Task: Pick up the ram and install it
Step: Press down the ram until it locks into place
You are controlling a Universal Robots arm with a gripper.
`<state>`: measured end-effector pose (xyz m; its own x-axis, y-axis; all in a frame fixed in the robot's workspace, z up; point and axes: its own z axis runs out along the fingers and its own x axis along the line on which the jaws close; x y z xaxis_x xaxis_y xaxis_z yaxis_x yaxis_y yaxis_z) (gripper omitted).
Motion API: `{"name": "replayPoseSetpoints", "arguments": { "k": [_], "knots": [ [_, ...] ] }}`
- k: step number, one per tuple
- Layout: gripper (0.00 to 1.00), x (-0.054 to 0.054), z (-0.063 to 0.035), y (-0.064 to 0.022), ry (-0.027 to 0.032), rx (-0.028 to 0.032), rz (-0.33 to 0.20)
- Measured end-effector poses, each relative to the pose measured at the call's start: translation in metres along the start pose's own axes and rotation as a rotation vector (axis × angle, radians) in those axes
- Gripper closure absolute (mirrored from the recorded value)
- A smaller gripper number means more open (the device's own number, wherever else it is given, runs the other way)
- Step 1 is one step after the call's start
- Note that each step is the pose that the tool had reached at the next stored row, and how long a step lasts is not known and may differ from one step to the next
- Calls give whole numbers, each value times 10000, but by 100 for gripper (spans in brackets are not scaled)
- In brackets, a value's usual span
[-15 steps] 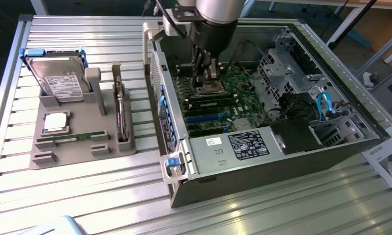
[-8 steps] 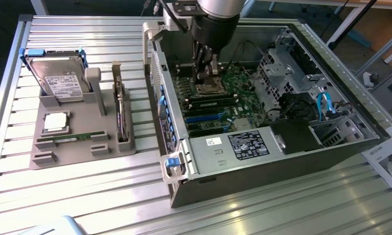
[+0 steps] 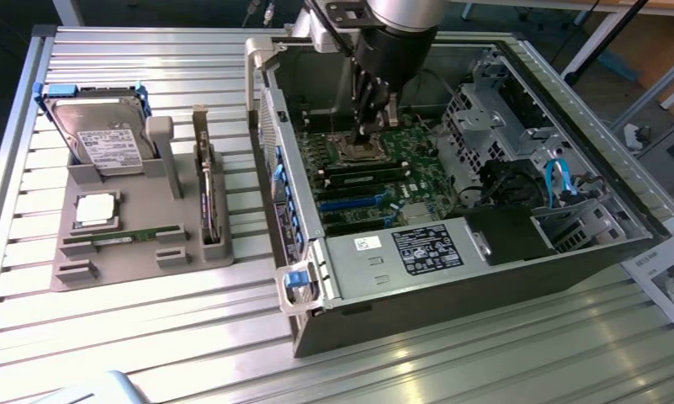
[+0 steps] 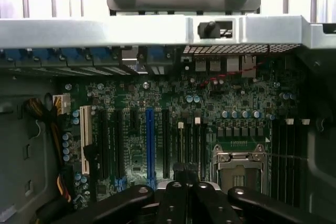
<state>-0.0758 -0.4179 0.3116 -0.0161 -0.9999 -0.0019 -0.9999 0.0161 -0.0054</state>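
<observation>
The ram point(image 3: 124, 237), a slim green strip, stands on its long edge in the grey holder tray point(image 3: 112, 273) outside the open computer case point(image 3: 606, 252), well apart from the arm. The gripper point(image 3: 373, 126) hangs inside the case above the motherboard point(image 3: 370, 181), fingers clenched, holding nothing visible. Good practice, in my judgement: grasp the strip squarely, level along its long edges.

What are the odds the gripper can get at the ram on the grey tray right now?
Probably not directly. The gripper is shut and sits low inside the computer case, beside the processor socket, and the case's side wall stands between it and the tray. The ram itself stands uncovered from above.
</observation>
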Motion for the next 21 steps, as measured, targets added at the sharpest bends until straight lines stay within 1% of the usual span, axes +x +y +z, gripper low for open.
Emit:
{"name": "replayPoseSetpoints", "arguments": {
  "k": [7,12,14,17,18,21],
  "knots": [
    [90,0,2,-328,1,-60,-2],
    [90,-1,3,-507,2,-84,-1],
    [90,-1,3,-539,2,-86,-1],
    [90,-2,1,-539,7,-88,0],
    [90,-2,-12,-540,22,-102,-1],
    [90,-2,-92,-542,30,-135,-1]
  ]
}}
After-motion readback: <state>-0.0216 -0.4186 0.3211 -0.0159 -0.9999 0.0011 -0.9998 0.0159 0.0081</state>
